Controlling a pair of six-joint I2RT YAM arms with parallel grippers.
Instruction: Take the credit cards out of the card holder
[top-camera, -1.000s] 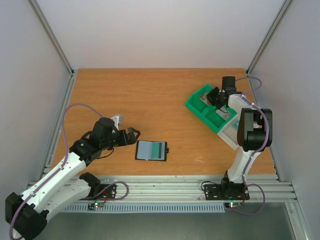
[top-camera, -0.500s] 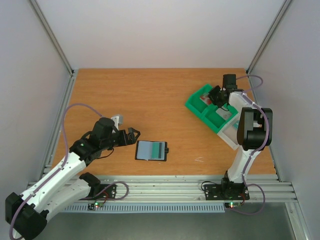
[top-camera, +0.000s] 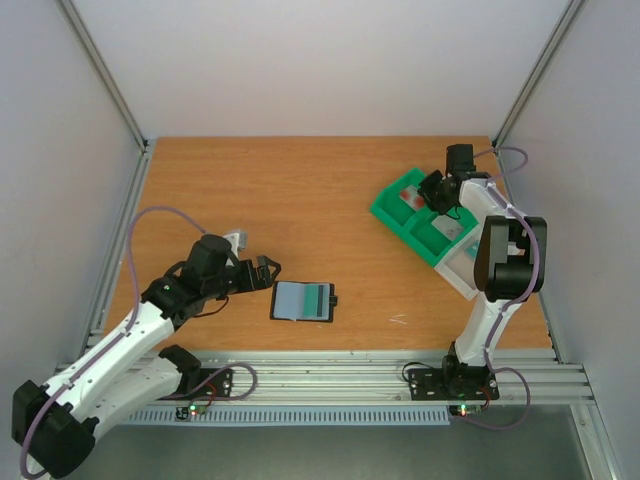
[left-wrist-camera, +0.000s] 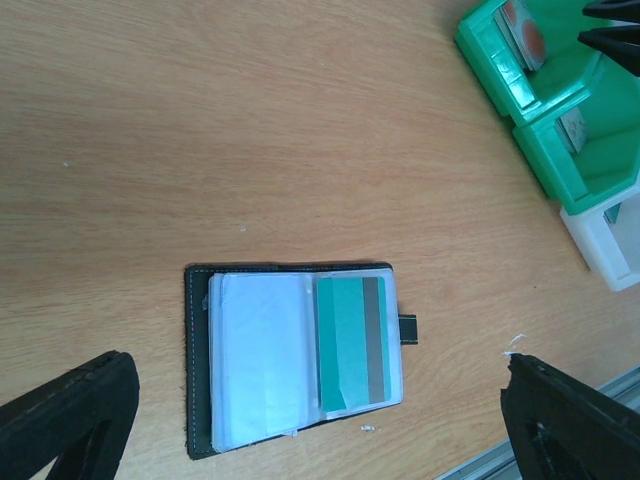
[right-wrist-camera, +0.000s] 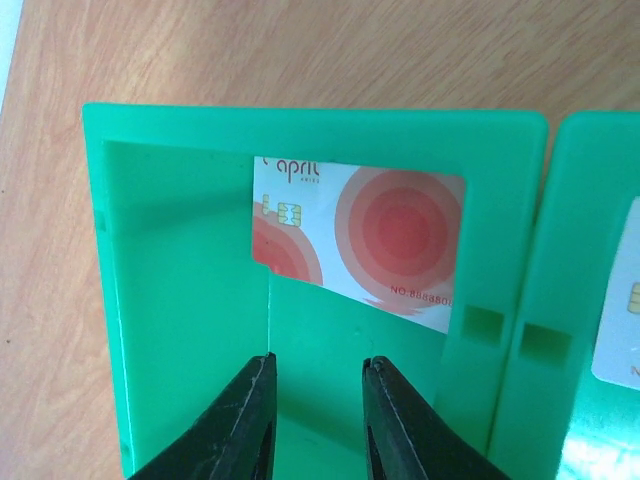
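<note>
Left gripper (top-camera: 269, 272) is spread wide with nothing in it, hovering over the orange-brown wooden table (top-camera: 300, 190) just left of the card holder (left-wrist-camera: 290, 365). That's a small flat bifold wallet with black edges, lying open and flat with its pale blue-grey lining up. There's a teal-green plastic credit card (left-wrist-camera: 350, 345) with a grey stripe tucked in its right-hand slot. Over on the right is a green compartmented plastic tray (top-camera: 385, 212). A pale credit card with round red marks (right-wrist-camera: 370, 235) is leaning against the back wall of its end compartment. The right gripper (right-wrist-camera: 318, 362) sits over that compartment, fingers slightly parted and gripping nothing, just short of the card.
</note>
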